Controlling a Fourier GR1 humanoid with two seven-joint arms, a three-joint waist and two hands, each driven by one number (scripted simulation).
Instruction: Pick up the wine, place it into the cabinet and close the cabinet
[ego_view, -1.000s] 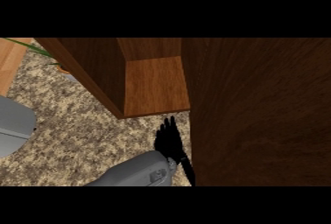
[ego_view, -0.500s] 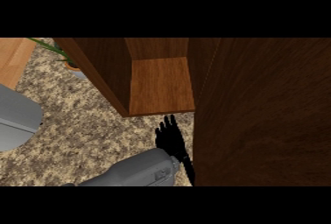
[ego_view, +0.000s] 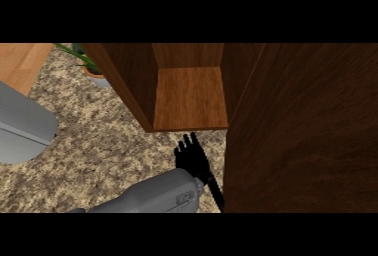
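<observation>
Wine: no bottle can be made out anywhere in the view, so where it lies relative to the fingers cannot be told; the one stretch of the cabinet (ego_view: 125, 80) interior that shows is a bare wooden shelf (ego_view: 192, 97), and the rest is hidden behind the cabinet's walls and door; the left hand (ego_view: 190, 159), judged so only because its grey forearm (ego_view: 159, 195) comes in left of the view's middle, lies just in front of the cabinet's open mouth; its fingers (ego_view: 189, 142) are straight and close together, slightly fanned at the tips, pointing toward the shelf's front edge and stopping just short of it; they hold nothing, and whether they touch the counter (ego_view: 96, 155) beneath cannot be told; the cabinet's door (ego_view: 303, 130) stands open, a broad dark wooden panel filling the view right of the opening, and the hand lies close beside its edge; left of the cabinet, on the speckled counter, sits a potted plant (ego_view: 87, 67) near the cabinet's side wall; farther left of the cabinet lie a grey rounded object (ego_view: 22, 125) and a pale wooden surface (ego_view: 22, 60)
</observation>
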